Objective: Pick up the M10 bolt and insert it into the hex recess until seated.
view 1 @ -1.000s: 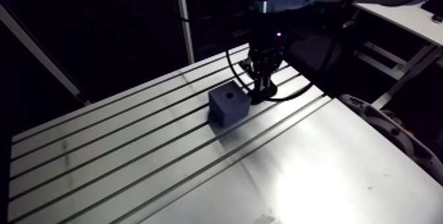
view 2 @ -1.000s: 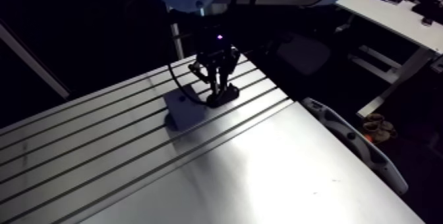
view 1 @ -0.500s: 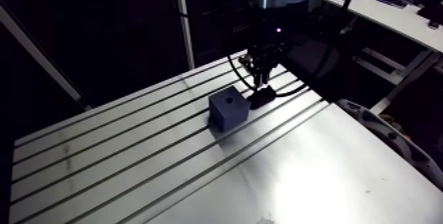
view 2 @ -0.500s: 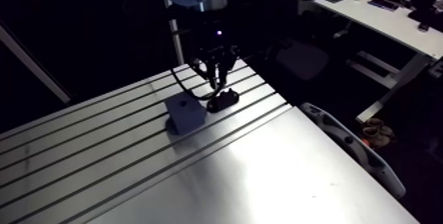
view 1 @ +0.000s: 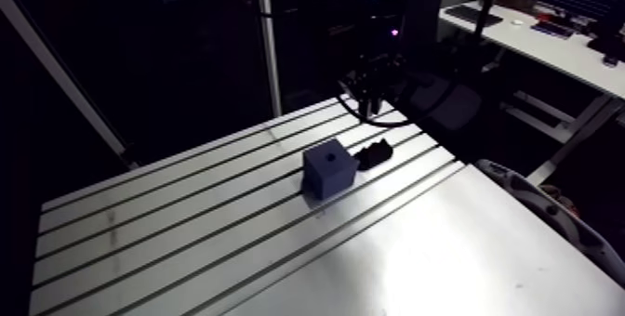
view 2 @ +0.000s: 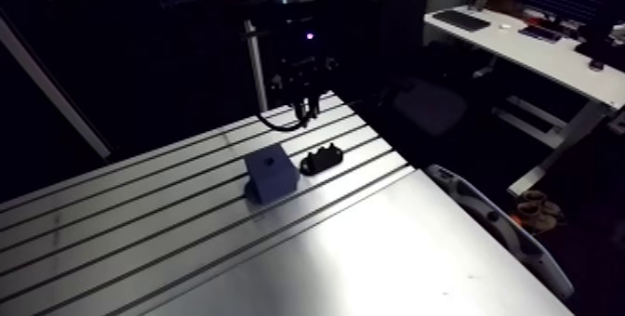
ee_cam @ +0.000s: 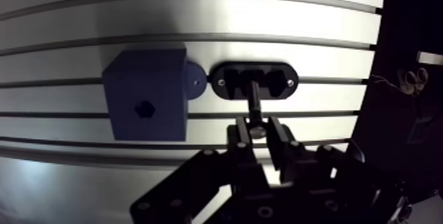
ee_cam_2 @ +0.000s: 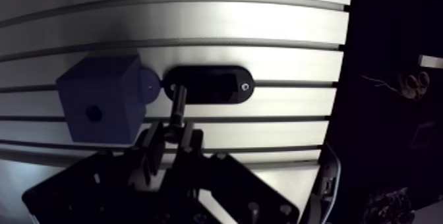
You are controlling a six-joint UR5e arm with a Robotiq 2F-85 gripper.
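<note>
Centre of the arm view: the blue block (view 1: 328,169), hex recess (ee_cam: 144,109) facing up, the black holder (view 1: 375,155) just right of it. Above, the gripper (ee_cam: 258,130) is clamped on the M10 bolt (ee_cam: 253,100); held by one end, it could tilt and jam at the rim.

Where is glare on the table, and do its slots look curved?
Arm view: glare on the table nearer the camera than the blue block; slots straight. Wrist view: slots bow; glare ahead of the black holder and the bolt in the gripper.
</note>
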